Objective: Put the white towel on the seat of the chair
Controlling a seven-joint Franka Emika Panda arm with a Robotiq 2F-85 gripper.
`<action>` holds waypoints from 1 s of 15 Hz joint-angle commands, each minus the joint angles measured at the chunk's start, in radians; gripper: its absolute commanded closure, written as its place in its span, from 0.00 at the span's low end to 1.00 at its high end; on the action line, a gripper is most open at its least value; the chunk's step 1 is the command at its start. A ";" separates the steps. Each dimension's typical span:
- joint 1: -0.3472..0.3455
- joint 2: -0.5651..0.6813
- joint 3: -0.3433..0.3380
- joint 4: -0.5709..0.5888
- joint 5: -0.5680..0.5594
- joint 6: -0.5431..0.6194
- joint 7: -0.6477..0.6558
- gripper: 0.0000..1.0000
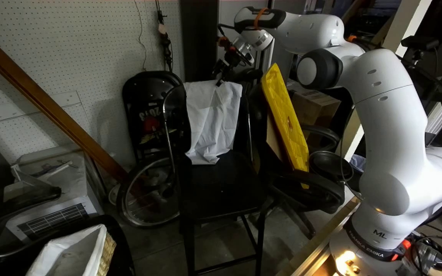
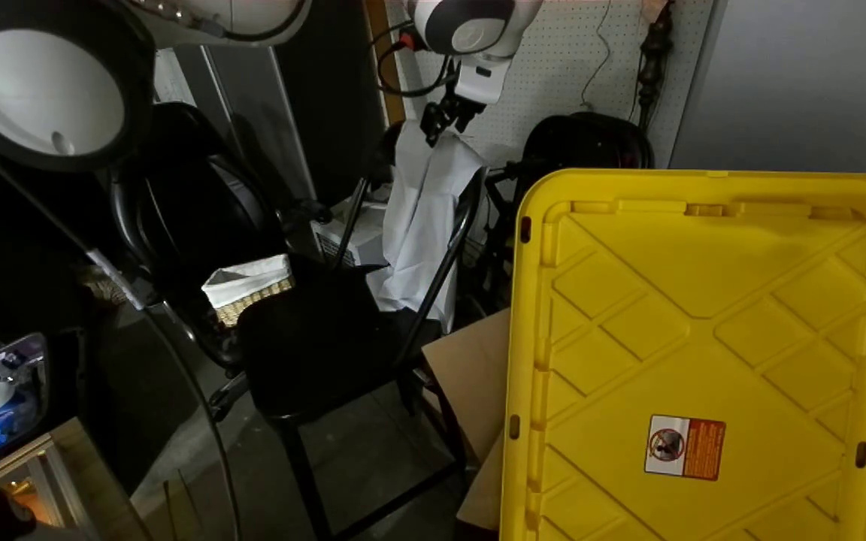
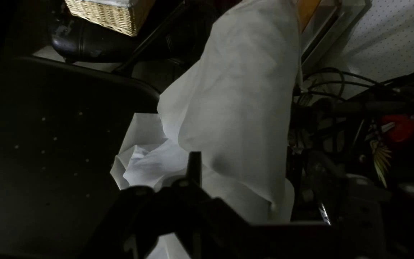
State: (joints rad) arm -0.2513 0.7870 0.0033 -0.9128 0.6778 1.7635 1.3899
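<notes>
The white towel (image 1: 211, 119) hangs limp and wrinkled over the back of the black chair. Its lower end touches the rear of the dark seat (image 1: 221, 188). In an exterior view, the towel (image 2: 422, 203) runs from the backrest top down to the seat (image 2: 313, 346). My gripper (image 1: 220, 78) is at the towel's top edge, pointing down. Its fingers look apart in an exterior view (image 2: 448, 131). In the wrist view, the towel (image 3: 246, 90) lies below and between the dark fingers (image 3: 255, 156), with the seat (image 3: 41, 151) at left. The towel does not look pinched.
A yellow board (image 1: 286, 119) leans beside the chair, large in an exterior view (image 2: 704, 338). A lined wicker basket (image 1: 71, 253) sits on another black chair. Folded black chairs (image 1: 150, 111) and a wheel (image 1: 129, 207) stand behind. A wooden beam (image 1: 44, 103) leans on the wall.
</notes>
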 commanded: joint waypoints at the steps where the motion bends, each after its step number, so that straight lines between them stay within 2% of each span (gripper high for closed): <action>1: -0.022 0.063 0.028 0.100 0.028 -0.061 0.033 0.35; 2: -0.023 0.067 0.031 0.107 0.027 -0.066 0.035 0.53; 8: -0.018 0.083 0.032 0.130 0.022 -0.072 0.048 0.93; 15: -0.015 0.053 0.029 0.114 0.018 -0.056 0.045 0.93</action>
State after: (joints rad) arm -0.2592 0.8358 0.0204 -0.8351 0.6789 1.7207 1.4258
